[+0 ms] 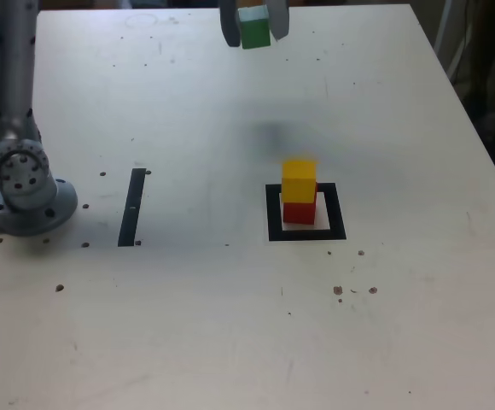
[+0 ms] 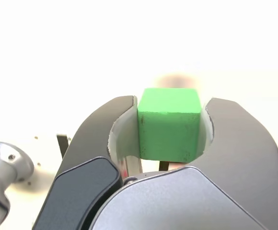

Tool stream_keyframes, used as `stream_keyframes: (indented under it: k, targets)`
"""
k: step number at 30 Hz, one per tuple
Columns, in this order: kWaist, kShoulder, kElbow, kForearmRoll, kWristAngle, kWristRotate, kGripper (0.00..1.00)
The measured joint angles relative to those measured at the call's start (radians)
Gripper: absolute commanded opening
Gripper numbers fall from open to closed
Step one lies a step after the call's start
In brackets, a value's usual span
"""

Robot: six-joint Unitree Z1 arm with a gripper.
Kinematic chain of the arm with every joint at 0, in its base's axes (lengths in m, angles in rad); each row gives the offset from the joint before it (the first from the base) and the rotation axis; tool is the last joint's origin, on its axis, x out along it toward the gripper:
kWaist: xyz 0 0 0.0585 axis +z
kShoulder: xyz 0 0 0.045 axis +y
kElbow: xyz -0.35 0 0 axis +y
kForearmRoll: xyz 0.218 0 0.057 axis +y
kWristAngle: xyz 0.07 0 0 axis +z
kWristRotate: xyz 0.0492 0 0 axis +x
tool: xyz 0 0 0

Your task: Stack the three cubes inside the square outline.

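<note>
My gripper (image 1: 254, 26) hangs high at the top of the exterior view, shut on the green cube (image 1: 254, 29), which the wrist view shows clamped between both jaws as a green cube (image 2: 168, 123). Its blurred shadow lies on the table below. In the square outline (image 1: 305, 231) of black tape, the yellow cube (image 1: 299, 179) sits on top of the red cube (image 1: 298, 210), a little skewed. The held cube is above and behind that stack, somewhat toward the exterior view's left.
The arm's grey base (image 1: 21, 184) stands at the exterior view's left edge. A thin black tape strip (image 1: 132, 207) lies between it and the outline. Small dark specks dot the white table (image 1: 230, 325). Dark floor lies past the table's right edge.
</note>
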Motion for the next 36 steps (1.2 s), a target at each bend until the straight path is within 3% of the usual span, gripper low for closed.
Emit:
stream_keyframes:
  k: [5,13,29,36]
  targets:
    - [-0.147,-0.014,0.024,0.014,-0.027,-0.081,0.15]
    - [-0.305,-0.062,0.022,0.062,-0.038,-0.203,0.15]
    - [-0.571,-0.067,-0.017,0.123,-0.07,-0.511,0.15]
    - [-0.621,-0.03,-0.029,0.123,-0.075,-0.552,0.15]
